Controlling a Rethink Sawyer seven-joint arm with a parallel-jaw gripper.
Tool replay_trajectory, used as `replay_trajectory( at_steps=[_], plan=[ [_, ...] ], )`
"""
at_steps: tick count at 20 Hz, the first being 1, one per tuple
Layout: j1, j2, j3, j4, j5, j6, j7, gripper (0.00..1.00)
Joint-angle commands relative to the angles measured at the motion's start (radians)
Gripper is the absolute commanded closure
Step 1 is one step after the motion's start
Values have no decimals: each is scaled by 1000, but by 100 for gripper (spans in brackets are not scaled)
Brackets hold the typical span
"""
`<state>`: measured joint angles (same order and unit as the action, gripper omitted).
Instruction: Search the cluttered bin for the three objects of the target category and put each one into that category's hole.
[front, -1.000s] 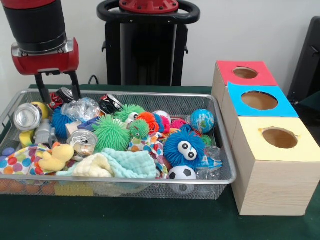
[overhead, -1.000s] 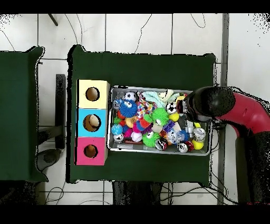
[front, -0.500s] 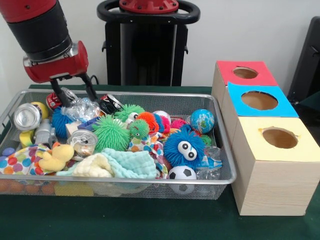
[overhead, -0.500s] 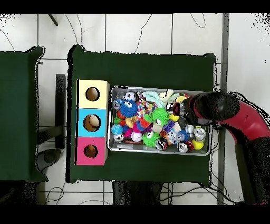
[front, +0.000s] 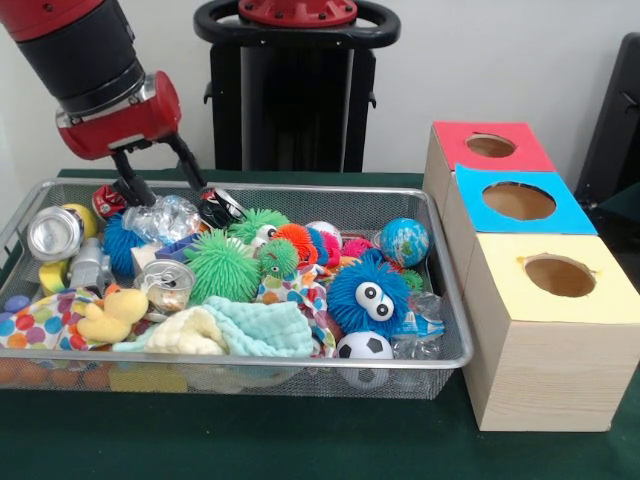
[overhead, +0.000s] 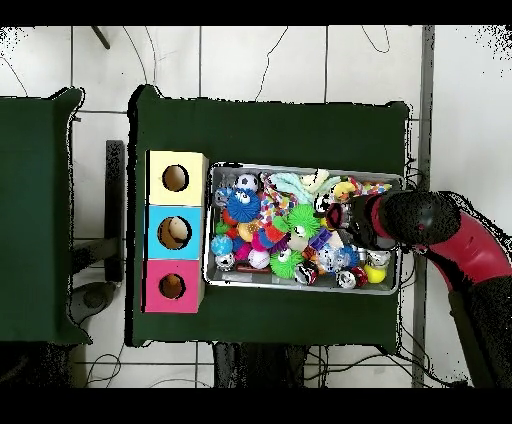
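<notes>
Gripper (front: 165, 175) tilted further and slightly lower than before — fingers spread, empty, above wire bin (front: 300, 375), no legible labels

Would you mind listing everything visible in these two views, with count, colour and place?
Wire bin: one, silver mesh, on the green table.
Boxes: three in a row right of the bin; red top farthest, blue top middle, yellow top nearest, one round hole each.
Spiky balls: several; blue one with eyes, green one.
Soccer ball: one, black and white, front right corner.
Globe ball: one, blue.
Cans: at least two, silver.
Plush duck: one, yellow.
Cloths: pale yellow and mint, front.
Gripper: one, black fingers open, above the bin's back left.
</notes>
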<state>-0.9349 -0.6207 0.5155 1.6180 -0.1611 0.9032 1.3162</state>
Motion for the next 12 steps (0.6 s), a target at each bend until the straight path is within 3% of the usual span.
replay_trajectory(
  at_steps=[1, 8, 12],
  plan=[
    [15, 10, 87, 83, -12, -8, -67, 0],
    [50, 33, 46, 69, -63, 14, -53, 0],
    [57, 50, 40, 83, -85, -29, -42, 0]
  ],
)
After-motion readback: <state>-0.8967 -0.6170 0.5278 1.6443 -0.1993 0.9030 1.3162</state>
